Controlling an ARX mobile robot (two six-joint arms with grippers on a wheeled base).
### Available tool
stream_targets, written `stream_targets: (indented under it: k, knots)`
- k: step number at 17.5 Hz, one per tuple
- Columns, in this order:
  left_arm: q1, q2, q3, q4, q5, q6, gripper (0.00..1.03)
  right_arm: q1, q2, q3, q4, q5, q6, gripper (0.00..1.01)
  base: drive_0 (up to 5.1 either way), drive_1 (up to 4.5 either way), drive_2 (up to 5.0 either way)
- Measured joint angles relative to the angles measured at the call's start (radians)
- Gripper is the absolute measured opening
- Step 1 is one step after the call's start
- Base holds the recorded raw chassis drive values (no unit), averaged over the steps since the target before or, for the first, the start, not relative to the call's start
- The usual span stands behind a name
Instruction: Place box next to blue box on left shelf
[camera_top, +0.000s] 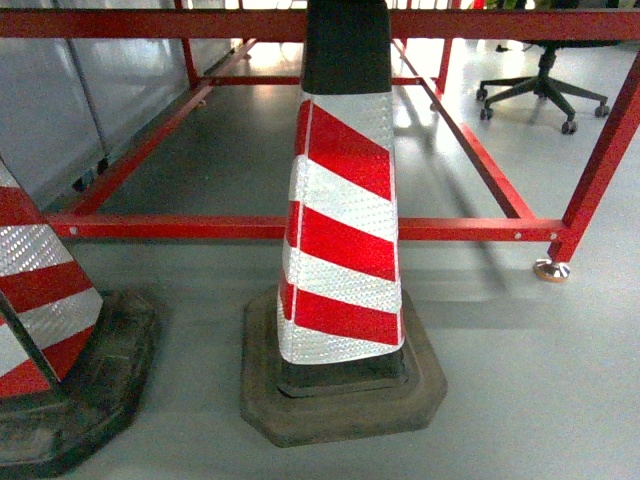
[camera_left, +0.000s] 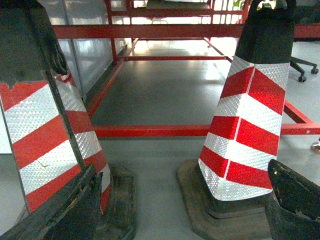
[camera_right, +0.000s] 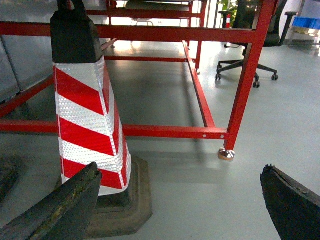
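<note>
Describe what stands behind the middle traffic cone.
Behind the cone runs a red metal frame over grey floor, with an office chair farther back. The cone hides part of the frame's rail.

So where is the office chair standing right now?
The office chair stands at the top right of the head view, on the grey floor behind the red frame, well beyond the middle cone.

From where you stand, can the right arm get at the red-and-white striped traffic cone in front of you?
Probably yes. The right gripper hangs open and empty, and the red-and-white striped traffic cone on its black rubber base stands just ahead to its left, with only bare grey floor between them.
</note>
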Motion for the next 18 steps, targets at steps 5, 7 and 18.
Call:
stream_targets:
  k: [5, 7, 18]
  knots:
    - [0.000, 0.000, 0.000, 0.000, 0.000, 0.000, 0.98, 0.000, 0.000, 0.000, 0.000, 0.000, 0.000, 0.98, 0.0, 0.00, 0.0]
    - [0.000, 0.000, 0.000, 0.000, 0.000, 0.000, 0.98, 0.000, 0.000, 0.000, 0.000, 0.000, 0.000, 0.98, 0.0, 0.00, 0.0]
    - [0.000, 0.000, 0.000, 0.000, 0.000, 0.000, 0.98, 0.000, 0.000, 0.000, 0.000, 0.000, 0.000, 0.98, 0.0, 0.00, 0.0]
